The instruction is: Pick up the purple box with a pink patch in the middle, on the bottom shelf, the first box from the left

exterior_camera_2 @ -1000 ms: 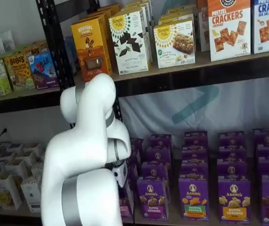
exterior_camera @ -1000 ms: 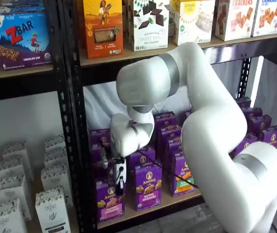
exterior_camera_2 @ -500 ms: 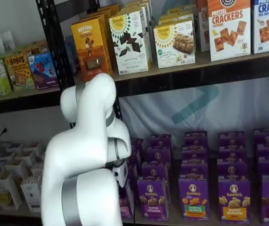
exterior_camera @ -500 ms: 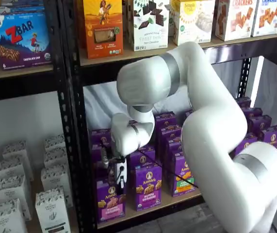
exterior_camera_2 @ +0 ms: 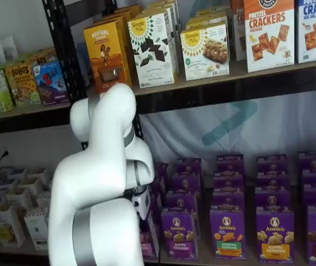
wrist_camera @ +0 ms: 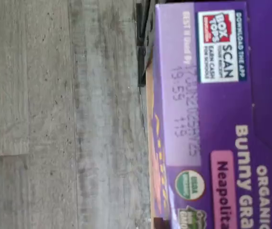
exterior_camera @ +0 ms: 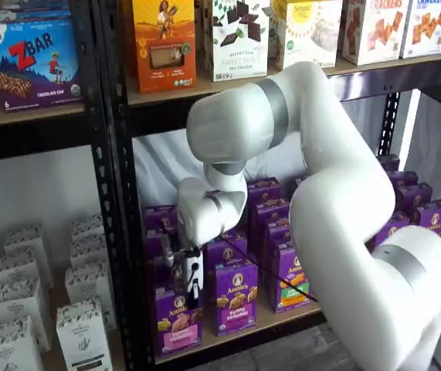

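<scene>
The purple box [exterior_camera: 178, 323] with the pink band stands upright at the left end of the bottom shelf [exterior_camera: 276, 318], next to the black upright. My gripper [exterior_camera: 190, 292] is down alongside it. One black finger lies across the upper front of the box, and I cannot see the other finger or any gap. The wrist view shows the box's top flap and pink label [wrist_camera: 212, 119] from very close. In a shelf view the arm hides the gripper, and only a sliver of the box [exterior_camera_2: 147, 244] shows.
More purple Annie's cartons stand to its right, one with a darker purple band [exterior_camera: 234, 297] and one with a green band [exterior_camera: 290, 284], with rows behind. The black perforated upright [exterior_camera: 120, 232] is close on the left, white cartons [exterior_camera: 81, 328] beyond it. Grey floor [wrist_camera: 55, 119] lies below the shelf edge.
The arm and gripper have risen slightly. The purple box looks to be in about the same place on the shelf.
</scene>
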You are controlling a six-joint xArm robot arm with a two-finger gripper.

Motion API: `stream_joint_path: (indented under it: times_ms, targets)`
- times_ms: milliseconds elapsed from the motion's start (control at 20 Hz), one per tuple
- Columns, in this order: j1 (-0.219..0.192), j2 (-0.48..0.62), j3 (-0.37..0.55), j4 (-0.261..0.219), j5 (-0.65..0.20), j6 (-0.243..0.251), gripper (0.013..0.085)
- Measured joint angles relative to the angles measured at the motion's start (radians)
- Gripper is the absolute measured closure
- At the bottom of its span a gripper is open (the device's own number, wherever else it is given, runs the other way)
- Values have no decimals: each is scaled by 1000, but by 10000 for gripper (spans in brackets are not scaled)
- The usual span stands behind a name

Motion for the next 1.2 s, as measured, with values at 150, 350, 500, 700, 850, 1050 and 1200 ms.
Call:
stream_joint_path:
  times_ms: [150,350,500,700,850,1050,1200]
  targets:
    - [2,-34,46,-15,-7,16,650]
    - [5,-95,133,-27,-38,29,650]
    - [4,-159,219,-22,-73,23,650]
    - [-1,-243,317,-13,-98,9,650]
    - [-7,-310,382,-27,-92,17,650]
    - [-16,-386,450,-80,-80,58,650]
    - [-27,-447,503,-126,-72,90,650]
